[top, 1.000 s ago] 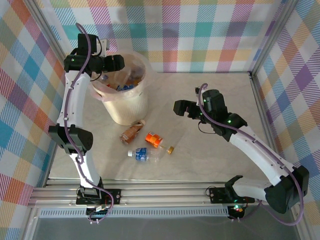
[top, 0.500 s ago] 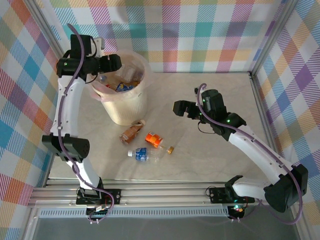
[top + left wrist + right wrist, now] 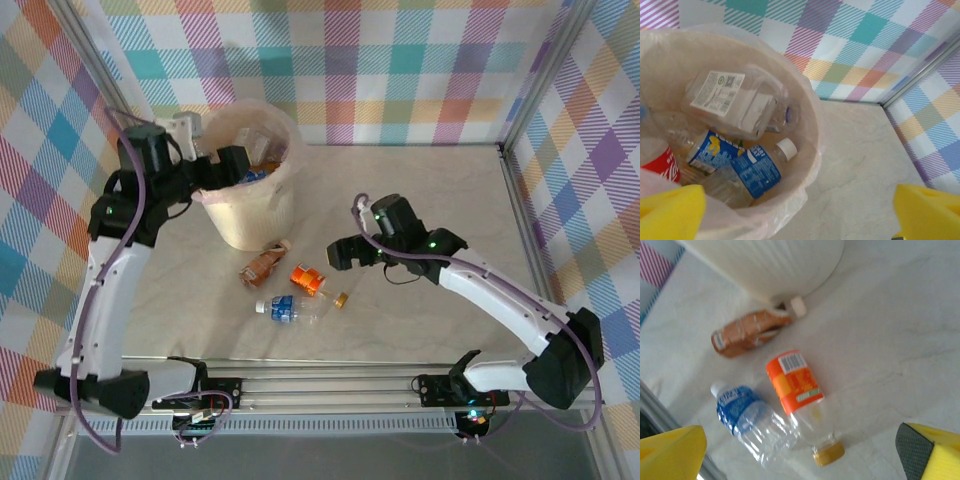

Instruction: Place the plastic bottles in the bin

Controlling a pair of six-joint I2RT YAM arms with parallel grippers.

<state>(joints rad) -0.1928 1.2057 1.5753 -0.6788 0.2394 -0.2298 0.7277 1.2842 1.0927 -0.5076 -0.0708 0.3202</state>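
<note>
Left wrist: bin (image 3: 812, 107) at frame left holds plastic bottles (image 3: 757, 170); three bottles (image 3: 795, 382) litter the surface (image 3: 880, 315) in the right wrist view; plaid walls (image 3: 865, 50); left hand (image 3: 234, 163) and right hand (image 3: 343, 256) agape.

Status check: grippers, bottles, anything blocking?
Left gripper open, empty, at bin rim. Right gripper open above brown bottle, orange bottle, blue bottle on table. Nothing blocking them.

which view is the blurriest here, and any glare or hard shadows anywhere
Right wrist: soft all over, print on the orange-label bottle smeared, yellow pads fuzzy at the corners. Left wrist: sharper, labels inside the bin fairly clear. Top external: even light, faint shadows, no strong glare.
</note>
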